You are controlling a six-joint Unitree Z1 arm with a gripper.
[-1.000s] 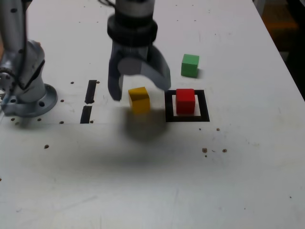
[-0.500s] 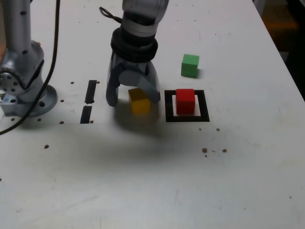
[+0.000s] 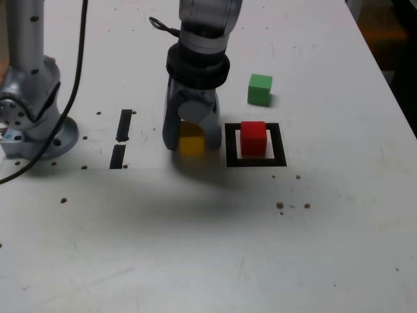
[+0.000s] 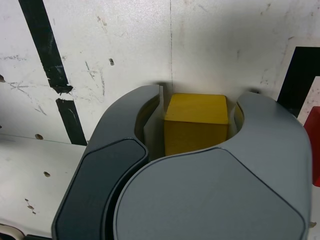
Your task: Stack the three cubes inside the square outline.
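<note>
The yellow cube (image 3: 191, 145) rests on the white table just to the exterior view's left of the square outline (image 3: 255, 161). My gripper (image 3: 191, 141) reaches down over it with a finger pressed against each side; the wrist view shows the yellow cube (image 4: 196, 122) held snugly between the grey fingers (image 4: 125, 120). Inside the outline sits the red cube (image 3: 253, 138). Beyond the outline, the green cube (image 3: 260, 89) stands alone on the table. In the wrist view a slice of the red cube (image 4: 314, 145) and the outline's black tape (image 4: 300, 75) appear at the edge.
Two short black tape strips (image 3: 121, 138) lie at the exterior view's left of the gripper. The arm's grey base (image 3: 36, 127) and a black cable stand at the far left. Small dark specks dot the table.
The gripper has come down over the yellow cube and its fingers have drawn in from wide apart to touching the cube's sides. The yellow cube has turned slightly; the other cubes have not moved.
</note>
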